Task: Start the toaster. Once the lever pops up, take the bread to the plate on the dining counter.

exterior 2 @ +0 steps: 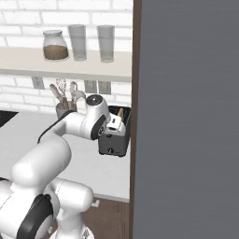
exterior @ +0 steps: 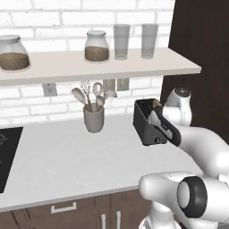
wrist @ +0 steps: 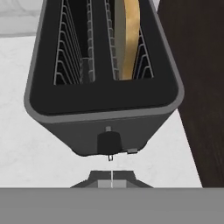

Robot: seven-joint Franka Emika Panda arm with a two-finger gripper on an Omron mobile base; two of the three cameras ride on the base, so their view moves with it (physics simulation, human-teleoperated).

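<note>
Left base view: the toaster [exterior: 150,121] stood on the white surface [exterior: 67,156] beside the dark cabinet [exterior: 201,44], the arm reaching over it, likely toward its lever.
Right base view: the bread [exterior 2: 120,112] poked from a slot, tan.
Hand view: the pincer [wrist: 111,180] was shut, empty, poised above the lever [wrist: 109,141]; golden-crusted bread sat in the right slot.

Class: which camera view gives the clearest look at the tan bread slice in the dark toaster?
The hand view: the tan bread slice stands on edge in one slot of the dark grey boxy toaster. The right base view shows only its tip; the left base view a sliver.
</note>
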